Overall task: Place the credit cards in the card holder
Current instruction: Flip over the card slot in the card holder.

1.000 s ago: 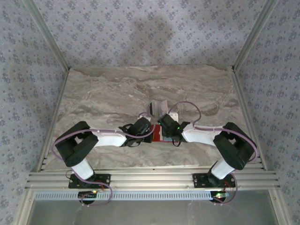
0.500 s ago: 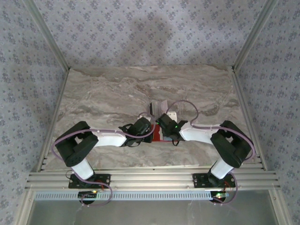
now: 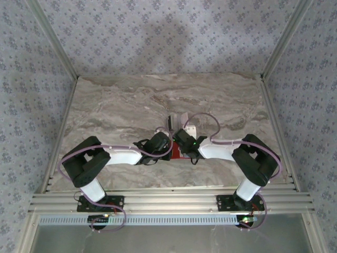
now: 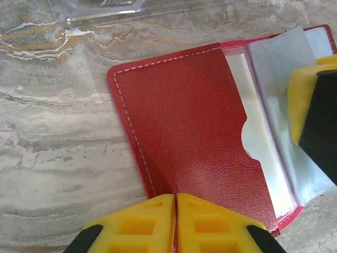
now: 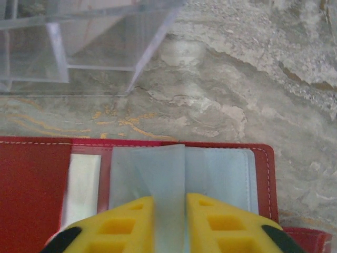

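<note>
Left wrist view: my left tool point(image 4: 175, 211) is closed, its two yellow fingers meeting tip to tip on the near edge of the card holder point(image 4: 184, 126). The card holder lies opened flat on the surface point(image 4: 52, 132) and spreads away ahead and to the right of that tool. I take this as the pinning hand, there to stop the red cover sliding. My right tool point(image 5: 169, 221) sits over the other half of the card holder, to the right of the left tool. Its fingers are a little apart, with a clear pocket leaf point(image 5: 158, 168) in the gap between them, not clamped tight. Neither tool carries a card. A clear box point(image 5: 79, 47) stands just beyond the right tool, past the card holder's far edge. Under the red flap, ahead of the left tool, a cream strip point(image 4: 258, 132) might be a card already seated or only lining; the view is too flat to tell. My judgement is that the work is early, at the stage of opening a pocket, with fetching the credit cards and sliding them in all left to do
</note>
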Available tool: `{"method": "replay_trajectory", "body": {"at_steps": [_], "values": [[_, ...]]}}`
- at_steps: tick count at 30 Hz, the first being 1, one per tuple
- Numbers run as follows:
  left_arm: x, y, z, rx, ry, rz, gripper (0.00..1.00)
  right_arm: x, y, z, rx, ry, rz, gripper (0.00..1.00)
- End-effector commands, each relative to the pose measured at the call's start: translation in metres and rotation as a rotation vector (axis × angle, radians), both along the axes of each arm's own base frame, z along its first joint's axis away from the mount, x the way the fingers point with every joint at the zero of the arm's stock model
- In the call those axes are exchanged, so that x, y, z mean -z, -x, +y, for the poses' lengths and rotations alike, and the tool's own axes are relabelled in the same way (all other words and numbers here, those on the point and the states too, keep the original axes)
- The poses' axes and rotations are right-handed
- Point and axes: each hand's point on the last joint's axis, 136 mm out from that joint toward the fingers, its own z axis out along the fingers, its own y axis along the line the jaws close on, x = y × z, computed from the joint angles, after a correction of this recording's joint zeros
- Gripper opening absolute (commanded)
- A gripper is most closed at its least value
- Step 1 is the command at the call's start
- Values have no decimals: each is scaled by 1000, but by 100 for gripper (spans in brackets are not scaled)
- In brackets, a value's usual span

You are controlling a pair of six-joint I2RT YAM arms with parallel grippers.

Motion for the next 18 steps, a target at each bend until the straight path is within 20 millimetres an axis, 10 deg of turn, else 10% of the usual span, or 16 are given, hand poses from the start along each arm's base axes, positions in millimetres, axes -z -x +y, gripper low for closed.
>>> {"method": "replay_trajectory", "body": {"at_steps": [1, 9, 18], "values": [[39, 14, 32, -6, -153, 83, 10, 5, 9, -19, 19, 76, 1, 15], [47, 17, 27, -6, -133, 99, 10, -21, 9, 1, -47, 72, -45, 1], [53, 20, 25, -24, -121, 109, 10, -18, 19, 43, -157, -131, 37, 32]]}}
